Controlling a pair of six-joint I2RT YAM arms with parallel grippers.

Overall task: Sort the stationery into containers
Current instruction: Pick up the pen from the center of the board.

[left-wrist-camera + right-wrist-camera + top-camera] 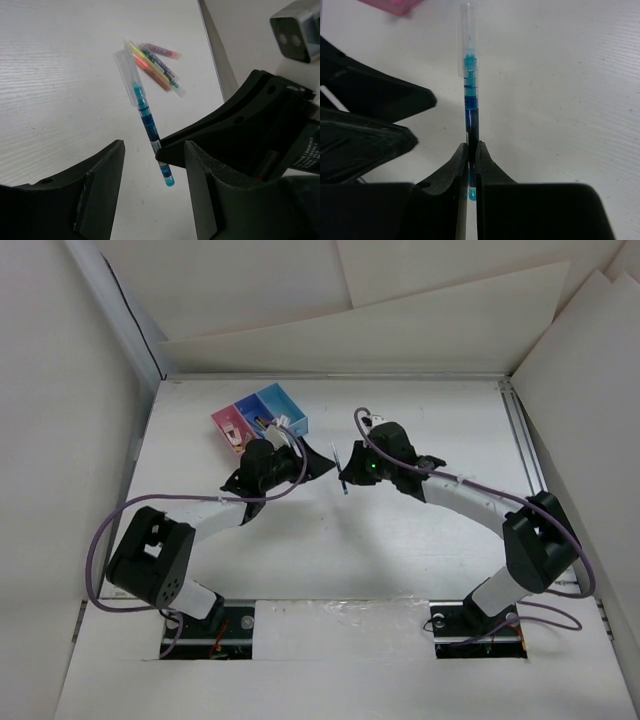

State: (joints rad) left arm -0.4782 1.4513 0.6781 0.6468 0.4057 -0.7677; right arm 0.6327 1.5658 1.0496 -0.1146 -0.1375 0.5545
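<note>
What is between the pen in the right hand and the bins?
The open left hand and its wrist sit between the pen, clamped in the right hand, and the bins. Nothing else visible blocks the way.

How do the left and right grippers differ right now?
The left gripper is open and empty; the right gripper is shut on the blue pen. The left gripper sits close to the bins; the right gripper is farther from them. Both hover over the table, tips facing each other.
</note>
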